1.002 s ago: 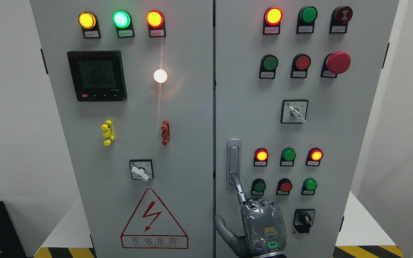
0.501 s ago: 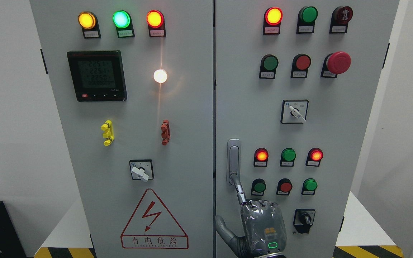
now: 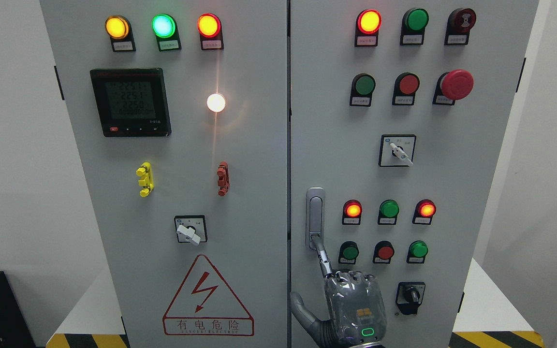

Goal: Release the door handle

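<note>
The silver door handle [image 3: 315, 212] stands upright on the left edge of the cabinet's right door [image 3: 452, 183]. My right hand [image 3: 352, 302] comes up from the bottom edge, just below the handle. Its index finger [image 3: 323, 257] is stretched out, and the tip touches the handle's lower end. The other fingers are curled into the palm and the thumb sticks out to the left. Nothing is grasped. The handle lies flush in its plate. My left arm is not visible.
Round lamps and push buttons [image 3: 388, 209] sit right of the handle, with a black rotary switch [image 3: 410, 294] beside my hand. A red mushroom stop button [image 3: 456, 84] is higher up. The left door [image 3: 172, 290] carries a meter, lamps and a warning triangle.
</note>
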Robot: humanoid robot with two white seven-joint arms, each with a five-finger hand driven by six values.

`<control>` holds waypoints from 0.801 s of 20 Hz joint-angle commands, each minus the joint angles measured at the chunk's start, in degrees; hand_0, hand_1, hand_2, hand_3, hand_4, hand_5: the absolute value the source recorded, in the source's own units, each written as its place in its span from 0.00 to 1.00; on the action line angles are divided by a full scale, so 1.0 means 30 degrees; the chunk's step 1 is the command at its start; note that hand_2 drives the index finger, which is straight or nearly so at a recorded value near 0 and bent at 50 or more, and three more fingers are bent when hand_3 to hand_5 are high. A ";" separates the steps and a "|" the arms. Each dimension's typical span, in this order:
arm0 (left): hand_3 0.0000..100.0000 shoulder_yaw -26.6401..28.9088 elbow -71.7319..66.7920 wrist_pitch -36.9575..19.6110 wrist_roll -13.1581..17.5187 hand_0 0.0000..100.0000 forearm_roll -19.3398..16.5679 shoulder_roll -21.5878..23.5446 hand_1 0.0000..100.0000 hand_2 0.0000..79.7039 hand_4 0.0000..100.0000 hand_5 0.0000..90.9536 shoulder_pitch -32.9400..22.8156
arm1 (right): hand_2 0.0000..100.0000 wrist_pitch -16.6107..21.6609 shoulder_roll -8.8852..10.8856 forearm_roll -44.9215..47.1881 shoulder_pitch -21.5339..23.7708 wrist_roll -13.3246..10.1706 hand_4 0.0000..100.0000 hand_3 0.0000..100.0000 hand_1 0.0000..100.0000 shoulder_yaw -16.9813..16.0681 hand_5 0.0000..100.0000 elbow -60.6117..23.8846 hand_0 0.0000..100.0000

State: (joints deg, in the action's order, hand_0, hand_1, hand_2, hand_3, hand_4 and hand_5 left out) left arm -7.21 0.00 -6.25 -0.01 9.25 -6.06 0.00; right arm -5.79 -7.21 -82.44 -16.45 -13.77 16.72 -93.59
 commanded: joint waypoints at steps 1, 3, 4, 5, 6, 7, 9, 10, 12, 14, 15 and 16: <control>0.00 0.0000 -0.0557 0.0004 0.0003 0.12 -0.0006 0.0000 0.56 0.00 0.00 0.00 0.0527 | 0.07 0.0056 0.0001 -0.0030 0.0034 -0.0009 1.00 1.00 0.24 0.0080 1.00 0.0523 0.31; 0.00 0.0000 -0.0557 0.0004 0.0003 0.12 -0.0006 0.0000 0.56 0.00 0.00 0.00 0.0498 | 0.07 0.0056 0.0001 -0.0001 0.0063 -0.0009 1.00 1.00 0.24 0.0080 1.00 0.0523 0.31; 0.00 0.0000 -0.0557 0.0004 0.0003 0.12 -0.0006 0.0000 0.56 0.00 0.00 0.00 0.0527 | 0.07 0.0056 -0.0028 -0.0001 0.0093 -0.0009 1.00 1.00 0.24 0.0080 1.00 0.0523 0.31; 0.00 0.0000 -0.0557 0.0004 0.0003 0.12 -0.0006 0.0000 0.56 0.00 0.00 0.00 0.0527 | 0.07 0.0056 -0.0028 -0.0001 0.0122 -0.0009 1.00 1.00 0.24 0.0080 1.00 0.0523 0.31; 0.00 0.0000 -0.0557 0.0004 0.0003 0.12 -0.0006 0.0000 0.56 0.00 0.00 0.00 0.0498 | 0.07 0.0056 0.0001 -0.0001 0.0093 -0.0009 1.00 1.00 0.24 0.0080 1.00 0.0552 0.31; 0.00 0.0000 -0.0557 0.0004 0.0003 0.12 0.0023 0.0000 0.56 0.00 0.00 0.00 0.0527 | 0.07 0.0056 0.0001 -0.0001 0.0093 -0.0009 1.00 1.00 0.24 0.0080 1.00 0.0552 0.31; 0.00 0.0000 -0.0557 0.0004 0.0003 0.12 -0.0006 0.0000 0.56 0.00 0.00 0.00 0.0498 | 0.07 0.0056 -0.0028 -0.0001 0.0093 -0.0009 1.00 1.00 0.24 0.0080 1.00 0.0552 0.31; 0.00 0.0000 -0.0557 0.0004 0.0003 0.12 0.0023 0.0000 0.56 0.00 0.00 0.00 0.0527 | 0.07 0.0056 -0.0028 -0.0001 0.0093 -0.0009 1.00 1.00 0.24 0.0080 1.00 0.0552 0.31; 0.00 0.0000 -0.0557 0.0004 0.0003 0.12 -0.0006 0.0000 0.56 0.00 0.00 0.00 0.0527 | 0.07 0.0056 0.0001 -0.0001 0.0122 -0.0009 1.00 1.00 0.24 0.0080 1.00 0.0552 0.31; 0.00 0.0000 -0.0557 0.0004 0.0003 0.12 -0.0006 0.0000 0.56 0.00 0.00 0.00 0.0498 | 0.07 0.0056 -0.0028 -0.0001 0.0122 -0.0009 1.00 1.00 0.24 0.0080 1.00 0.0581 0.31; 0.00 0.0000 -0.0557 0.0004 0.0003 0.12 -0.0006 0.0000 0.56 0.00 0.00 0.00 0.0498 | 0.07 0.0056 -0.0028 -0.0001 0.0122 -0.0009 1.00 1.00 0.24 0.0080 1.00 0.0610 0.31; 0.00 0.0000 -0.0557 0.0004 0.0003 0.12 -0.0006 0.0000 0.56 0.00 0.00 0.00 0.0527 | 0.07 0.0056 -0.0028 -0.0001 0.0122 -0.0009 1.00 1.00 0.24 0.0080 1.00 0.0640 0.31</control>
State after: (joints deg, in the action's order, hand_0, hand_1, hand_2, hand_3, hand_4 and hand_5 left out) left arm -7.21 0.00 -6.25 -0.01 9.24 -6.06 0.00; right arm -5.57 -7.23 -82.44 -16.15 -13.77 16.90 -93.00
